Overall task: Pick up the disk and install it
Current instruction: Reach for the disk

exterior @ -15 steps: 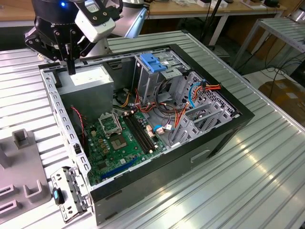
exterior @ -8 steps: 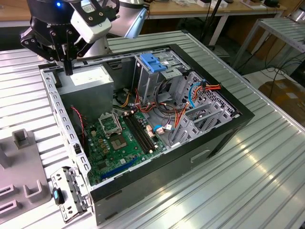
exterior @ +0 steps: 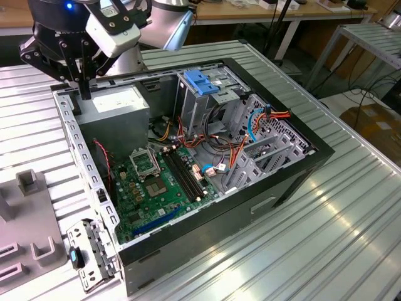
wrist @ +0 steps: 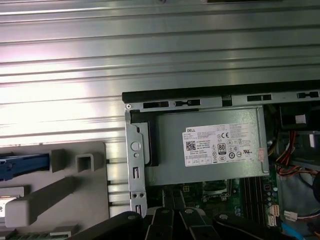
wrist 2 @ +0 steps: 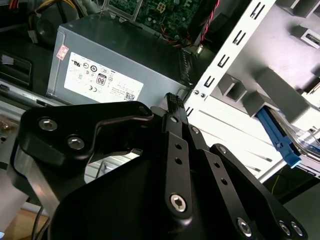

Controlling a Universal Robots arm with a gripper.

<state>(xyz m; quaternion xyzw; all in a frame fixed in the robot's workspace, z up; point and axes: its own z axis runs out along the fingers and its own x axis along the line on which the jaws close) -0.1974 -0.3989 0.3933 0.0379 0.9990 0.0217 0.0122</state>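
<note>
The black two-finger gripper [exterior: 84,88] is held over the corner of the open black desktop computer case [exterior: 250,207] at the exterior view's left, just above the grey metal power-supply box [exterior: 116,106] with a white sticker. The jaws are seen pressed together, with nothing held. The silver-grey disk [wrist: 22,165] with blue plastic rails is partly cut off in the first wrist view. It is lodged on the light grey plastic stand [wrist: 60,195] beside the case, on the ribbed aluminium table [exterior: 326,238], apart from the gripper.

Printed stickers on one box

We see a white rectangular sticker [wrist: 222,145] with dark print, round marks and a square code on the grey metal power-supply box [wrist: 167,167]. In the second wrist view, a small pink sticker [wrist 2: 62,52] sits at its corner.
</note>
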